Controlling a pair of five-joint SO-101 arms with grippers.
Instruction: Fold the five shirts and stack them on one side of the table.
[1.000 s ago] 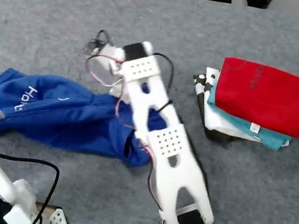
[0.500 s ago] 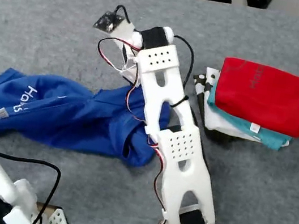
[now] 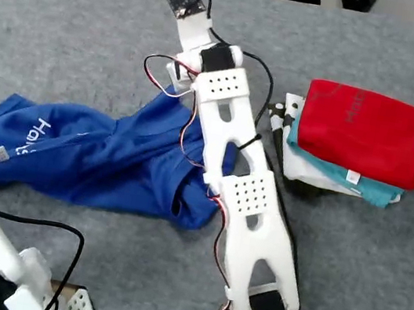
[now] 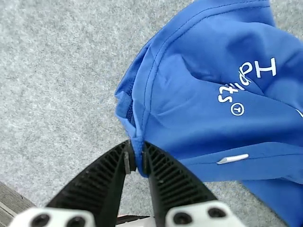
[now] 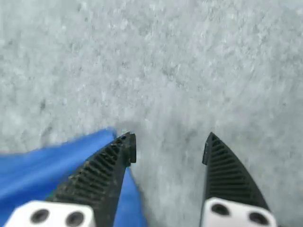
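The blue shirt (image 3: 88, 155) is seen crumpled on the tabletop (image 3: 69, 28), one edge pinched tight in the left gripper (image 4: 135, 158). Meanwhile the right gripper (image 5: 168, 144) is held partly open, empty, by another edge.

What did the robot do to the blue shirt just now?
The right gripper reached farther across the table, and a corner of the blue shirt went with it; its jaws are open now. The left gripper kept pinching the shirt's other end, and the folded stack stayed put.
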